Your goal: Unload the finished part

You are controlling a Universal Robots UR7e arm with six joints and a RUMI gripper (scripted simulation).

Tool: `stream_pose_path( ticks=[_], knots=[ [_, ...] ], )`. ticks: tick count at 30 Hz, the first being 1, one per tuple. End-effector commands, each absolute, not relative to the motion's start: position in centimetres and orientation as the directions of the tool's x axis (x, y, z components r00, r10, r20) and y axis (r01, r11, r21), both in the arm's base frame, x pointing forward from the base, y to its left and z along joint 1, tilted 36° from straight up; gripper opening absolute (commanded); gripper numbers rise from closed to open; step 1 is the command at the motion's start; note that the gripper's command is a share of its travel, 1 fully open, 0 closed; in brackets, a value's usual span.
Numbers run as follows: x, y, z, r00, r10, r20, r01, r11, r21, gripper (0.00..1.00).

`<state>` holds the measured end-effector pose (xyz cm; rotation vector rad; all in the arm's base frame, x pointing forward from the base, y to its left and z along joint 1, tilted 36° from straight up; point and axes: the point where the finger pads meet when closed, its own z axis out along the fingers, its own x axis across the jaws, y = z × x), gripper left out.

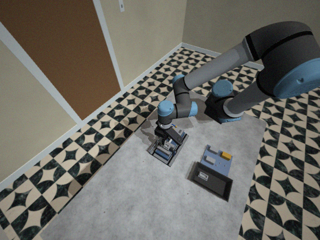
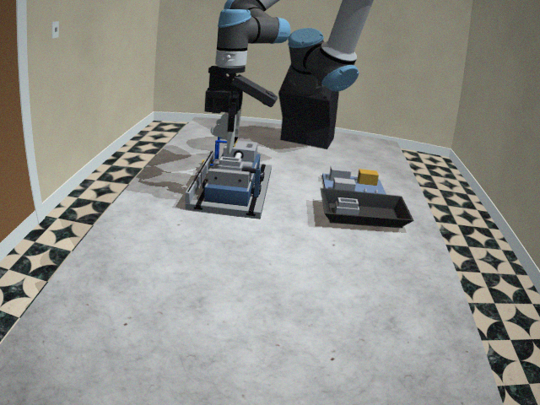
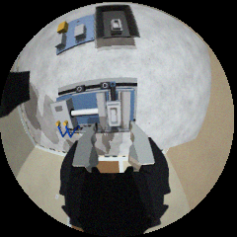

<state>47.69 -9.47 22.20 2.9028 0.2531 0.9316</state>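
Beige walls are enclosing the room, white baseboards running along their feet. A brown door is standing in a white frame. Black-and-cream star-patterned tiles are bordering a mottled grey mat, and a pale switch plate is showing on the wall.

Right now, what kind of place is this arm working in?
Probably a small machine-tending cell: a blue and grey machining vise holding a pocketed block, a black outfeed tray, and a grey and blue robot arm above the vise.
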Motion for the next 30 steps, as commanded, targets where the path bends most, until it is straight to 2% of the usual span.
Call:
stream_pose_path(
  ticks=[1,30],
  knots=[
    [48.17,-9.44,21.51,0.801,0.182,0.571,0.131,-0.983,0.131,0.4],
    [48.94,-9.53,20.63,0.799,0.183,0.572,0.13,-0.983,0.133,0.4]
  ],
)
